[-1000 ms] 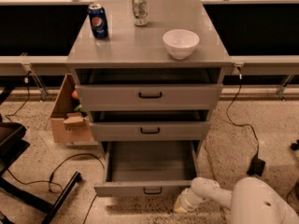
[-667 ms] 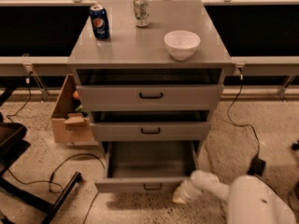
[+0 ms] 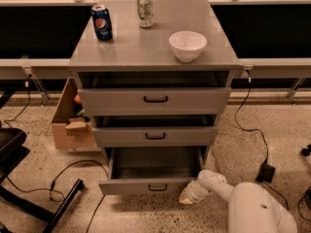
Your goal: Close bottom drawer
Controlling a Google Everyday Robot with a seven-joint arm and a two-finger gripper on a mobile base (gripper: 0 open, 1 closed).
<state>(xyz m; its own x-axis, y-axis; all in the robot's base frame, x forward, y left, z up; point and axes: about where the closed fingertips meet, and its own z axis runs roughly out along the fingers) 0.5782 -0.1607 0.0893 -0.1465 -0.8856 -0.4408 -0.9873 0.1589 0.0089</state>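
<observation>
At the 4 o'clock corner of the bottom drawer (image 3: 146, 186), the gripper (image 3: 187, 196) (grip state indiscernible) has advanced against the front; drawer now slightly further in, still mostly open.

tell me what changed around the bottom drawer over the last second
The end effector moved toward the cabinet, by the right end of the bottom drawer, which slid in a little but is still mostly open. The blue can, silver can, bowl and cardboard box stayed put.
</observation>
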